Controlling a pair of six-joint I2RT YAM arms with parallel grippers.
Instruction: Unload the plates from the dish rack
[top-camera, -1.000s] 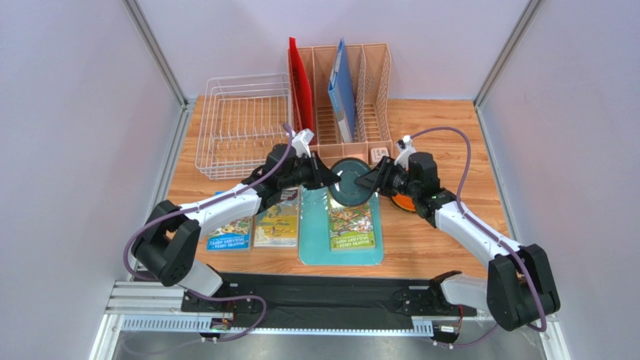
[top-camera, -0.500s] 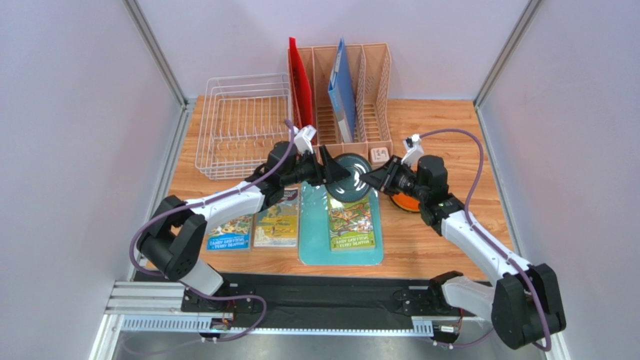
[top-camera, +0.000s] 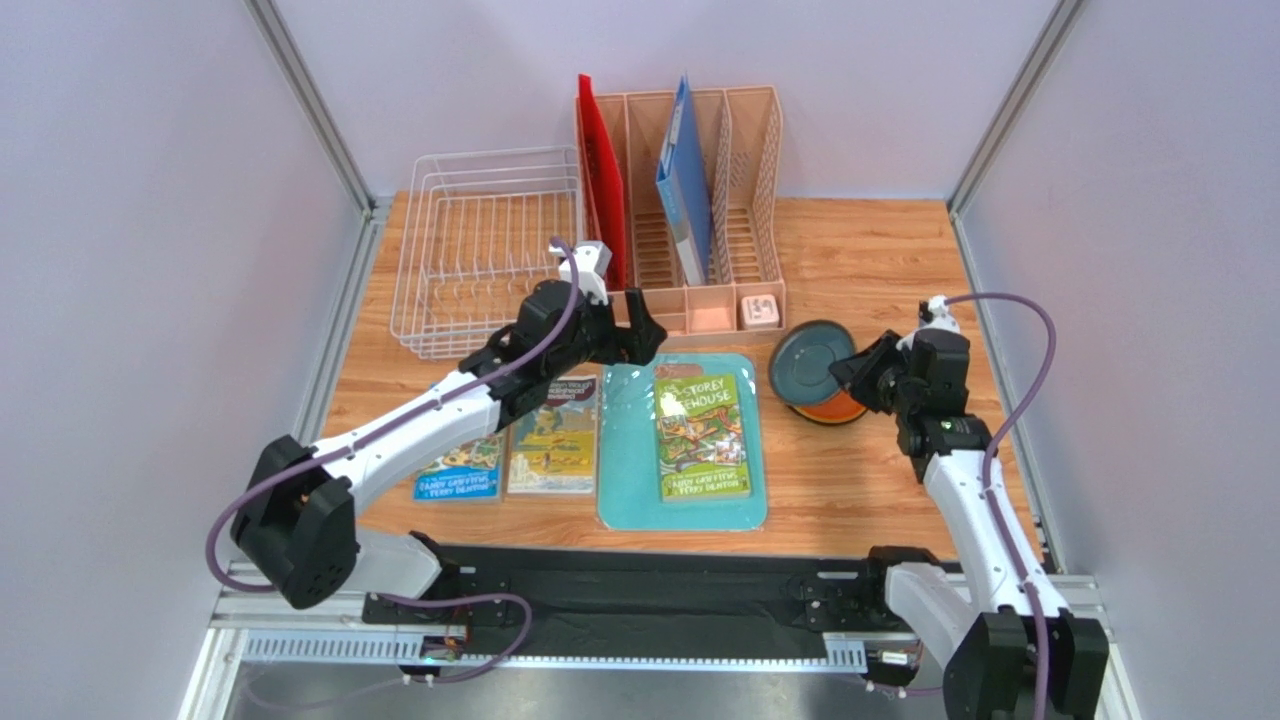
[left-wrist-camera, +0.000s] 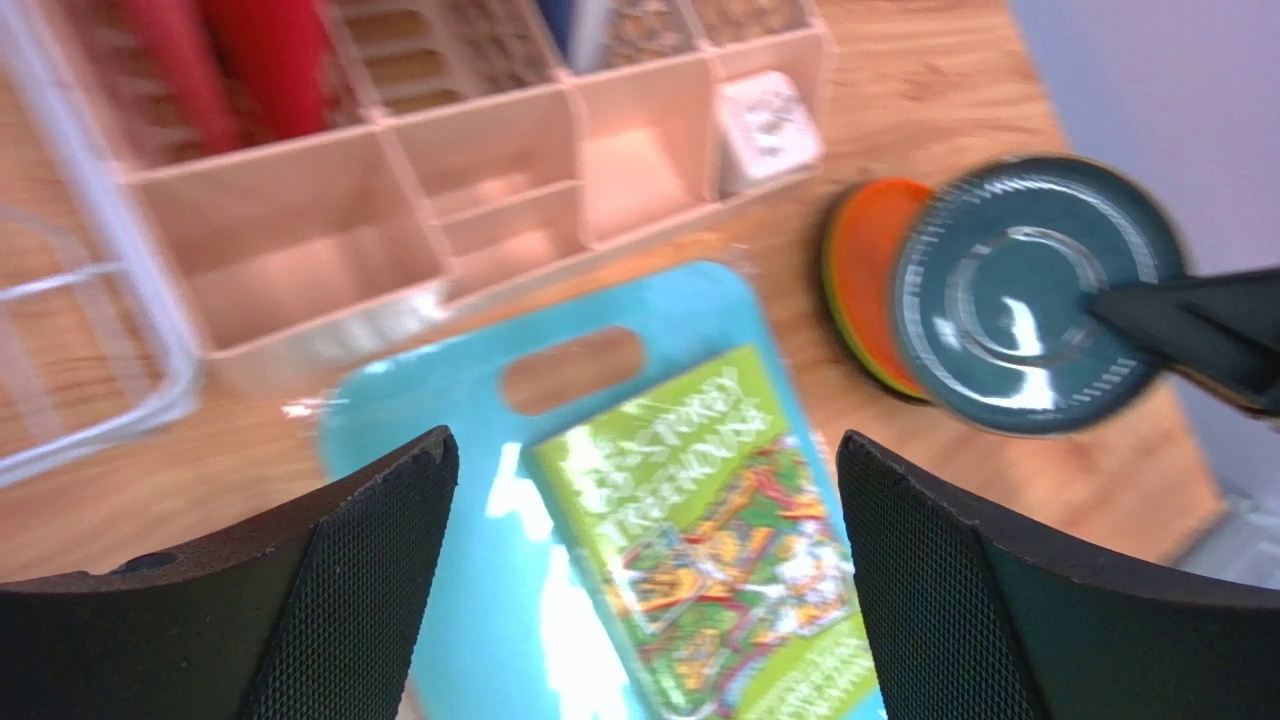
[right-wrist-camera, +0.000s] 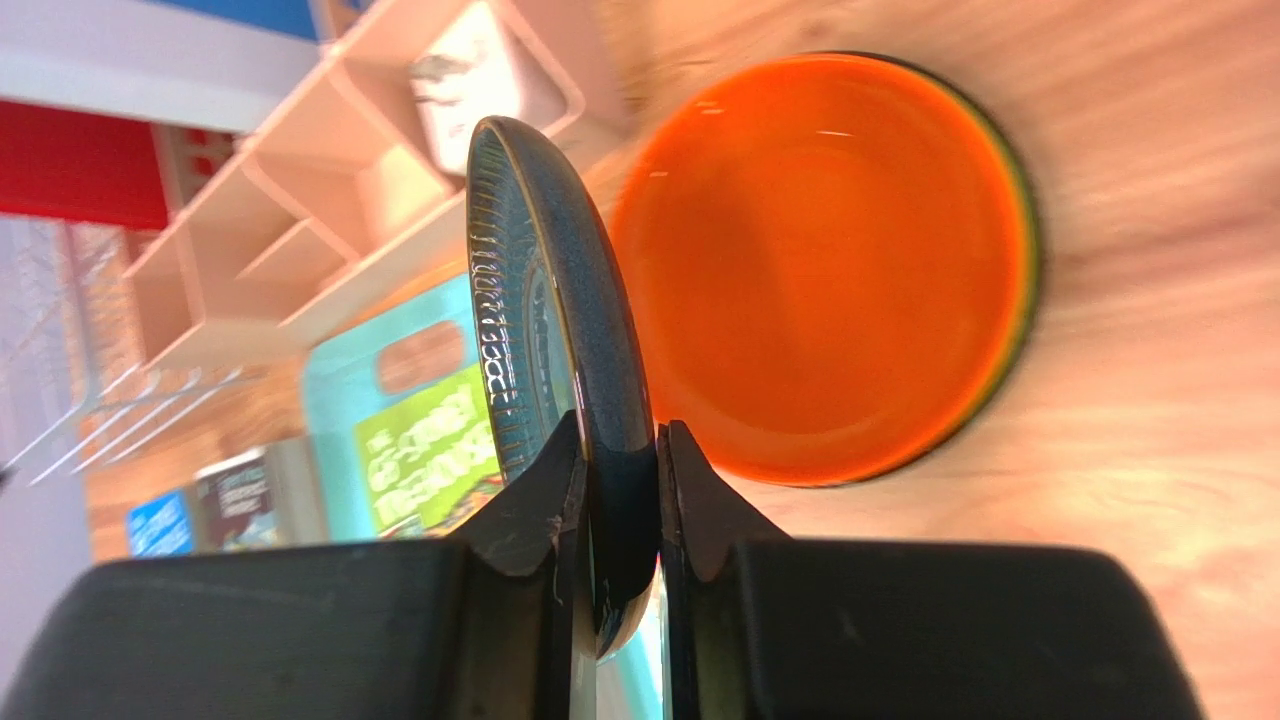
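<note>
Pinching teal-grey plate (top-camera: 812, 360) face-up over orange plate (right-wrist-camera: 827, 255), right pincer (right-wrist-camera: 619, 450); left pincer (left-wrist-camera: 646, 450) spread.

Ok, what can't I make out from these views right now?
- Anything under the orange plate: the right wrist view shows only a dark rim below it, so the count is unclear.
- Orange plate, top view: mostly covered by the teal plate held over it.
- Rack: in the left wrist view it is blurred and cut off by the left edge.
- Label on the small box: too small in the top view, blurred in both wrist views.
</note>
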